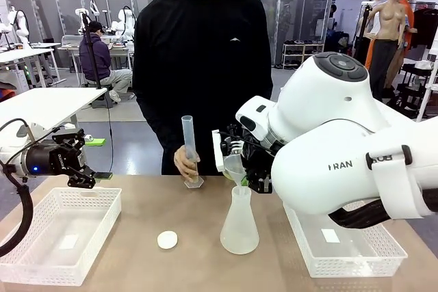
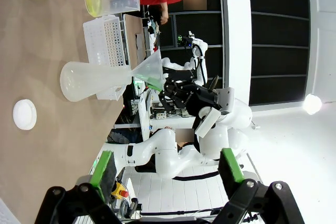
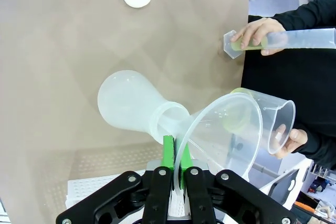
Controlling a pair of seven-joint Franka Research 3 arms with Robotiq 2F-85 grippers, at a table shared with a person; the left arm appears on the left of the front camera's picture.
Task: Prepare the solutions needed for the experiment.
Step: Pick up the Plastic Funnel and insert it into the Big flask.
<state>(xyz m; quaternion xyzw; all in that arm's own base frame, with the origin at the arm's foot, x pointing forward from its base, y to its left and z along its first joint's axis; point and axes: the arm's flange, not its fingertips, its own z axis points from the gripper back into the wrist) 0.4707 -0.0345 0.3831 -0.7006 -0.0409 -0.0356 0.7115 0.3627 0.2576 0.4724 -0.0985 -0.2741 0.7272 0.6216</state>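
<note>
The funnel (image 3: 205, 129), apparently seated in the flask (image 3: 128, 106), is pinched by the right gripper (image 3: 176, 153). The left gripper (image 2: 167, 167) is spread wide, empty.

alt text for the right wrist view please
The right end effector, shut, pinches the rim of a clear funnel seated in a conical flask. A person's hand holds a beaker of pale yellow-green liquid upright near the funnel; their other hand steadies a graduated cylinder.

Funnel (image 1: 234, 167) in flask (image 1: 239, 227); disc (image 1: 167, 239) left.
</note>
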